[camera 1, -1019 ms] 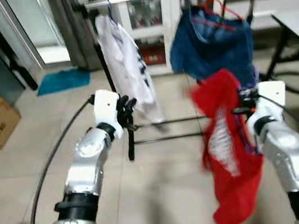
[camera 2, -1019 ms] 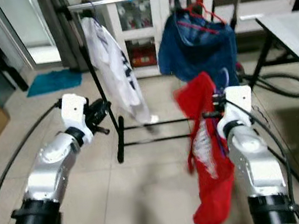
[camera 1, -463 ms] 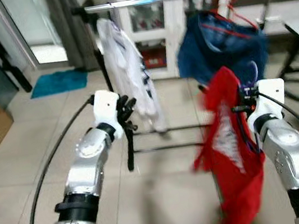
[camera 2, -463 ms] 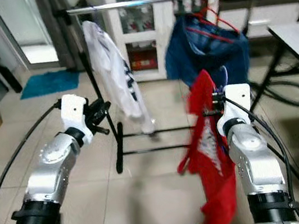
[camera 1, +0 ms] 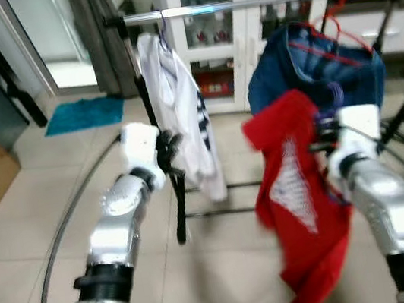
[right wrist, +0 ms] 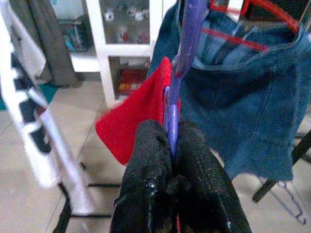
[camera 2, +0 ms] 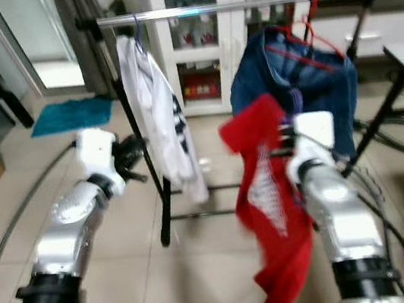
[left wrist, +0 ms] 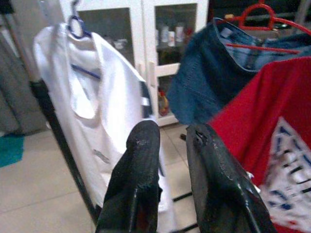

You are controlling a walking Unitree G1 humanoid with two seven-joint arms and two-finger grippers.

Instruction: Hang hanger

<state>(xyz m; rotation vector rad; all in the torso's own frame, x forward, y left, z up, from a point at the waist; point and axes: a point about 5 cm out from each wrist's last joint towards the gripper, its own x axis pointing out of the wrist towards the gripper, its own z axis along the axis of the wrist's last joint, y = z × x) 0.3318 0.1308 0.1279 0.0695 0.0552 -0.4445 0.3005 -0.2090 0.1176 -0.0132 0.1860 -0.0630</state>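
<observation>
Head views: compared with a second ago the rail (camera 1: 263, 1) sits lower and larger in frame, so the camera has closed on the rack; the red shirt (camera 1: 298, 198) hangs nearer the blue denim garment (camera 1: 321, 79), which suggests the approach is nearly done and the lift to the rail remains. The right gripper (camera 1: 322, 140) is raised at chest height, below the rail, in front of the denim. Left wrist view: the left gripper (left wrist: 170, 141) is held forward, fingers slightly parted, empty. Right wrist view: the right gripper's fingers are clamped on the purple hanger (right wrist: 182, 58) carrying the red shirt.
</observation>
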